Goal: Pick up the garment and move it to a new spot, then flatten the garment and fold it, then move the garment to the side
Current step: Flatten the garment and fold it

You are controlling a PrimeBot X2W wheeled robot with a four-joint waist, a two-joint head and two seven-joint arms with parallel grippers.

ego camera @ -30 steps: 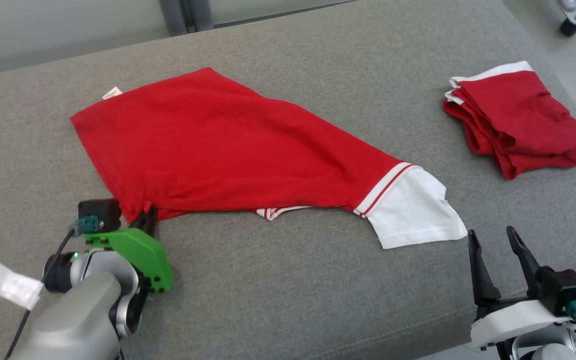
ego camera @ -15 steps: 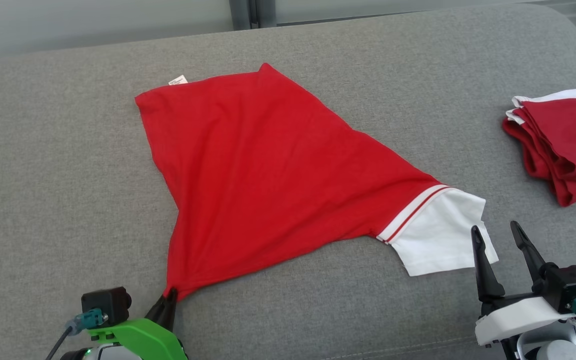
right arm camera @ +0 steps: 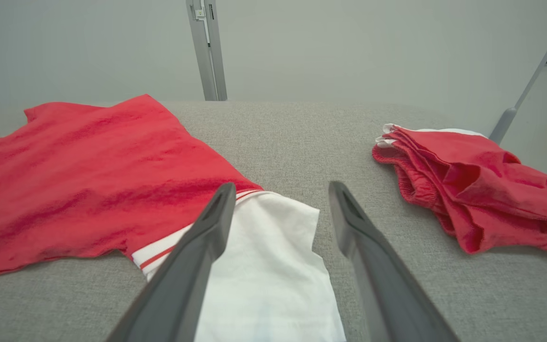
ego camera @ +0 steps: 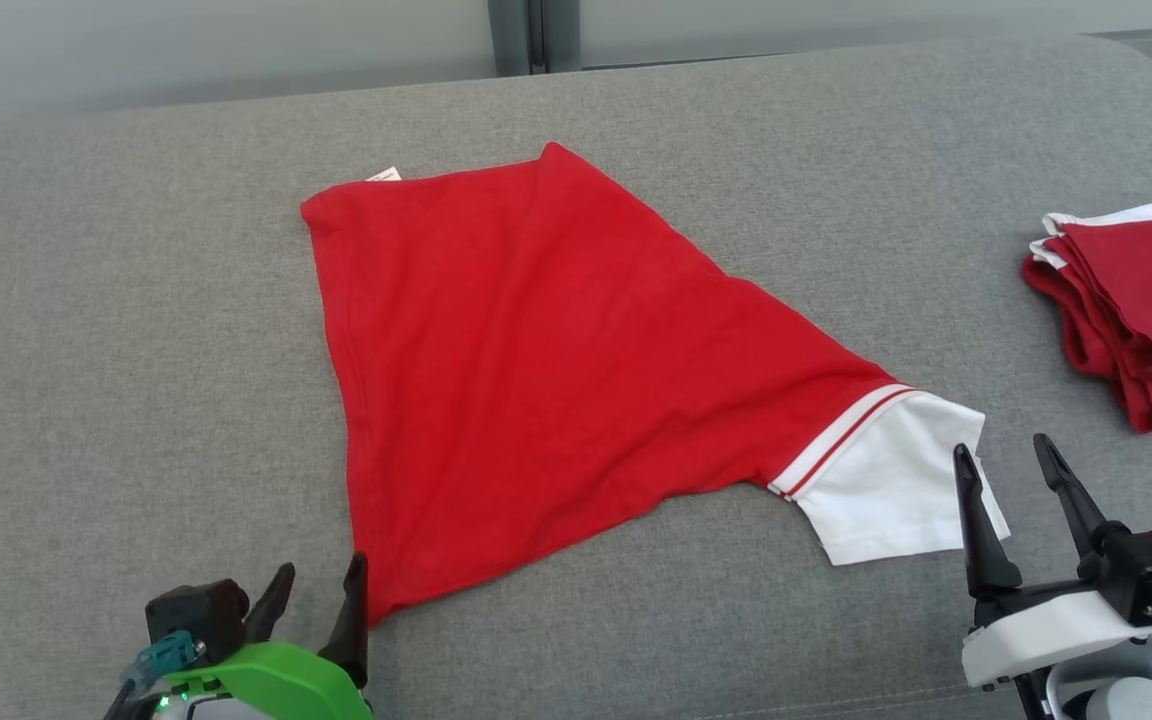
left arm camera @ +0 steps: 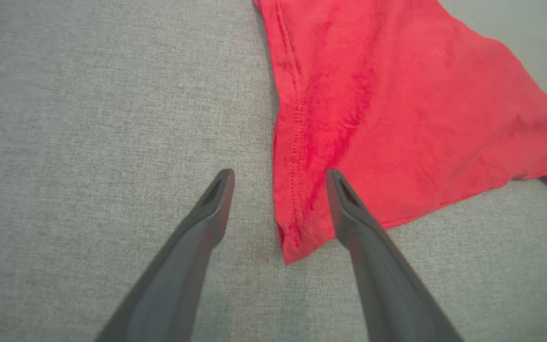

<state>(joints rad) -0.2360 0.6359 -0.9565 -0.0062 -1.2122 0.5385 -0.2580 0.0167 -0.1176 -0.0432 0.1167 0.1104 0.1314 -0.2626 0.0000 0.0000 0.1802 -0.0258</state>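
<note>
A red garment (ego camera: 556, 370) with a white sleeve (ego camera: 886, 480) lies spread and mostly flat in the middle of a grey cushion (ego camera: 136, 350). It appears to have been moved and partly flattened, while folding and setting aside are not yet done. The left gripper (ego camera: 322, 566) rests at the near corner with its fingers apart, holding nothing. The right gripper (ego camera: 1001, 447) hovers beside the sleeve, also spread wide. A second ago the left fingers were pinching that corner and have since let go. A folded red pile (ego camera: 1136, 310) lies at the far right
</note>
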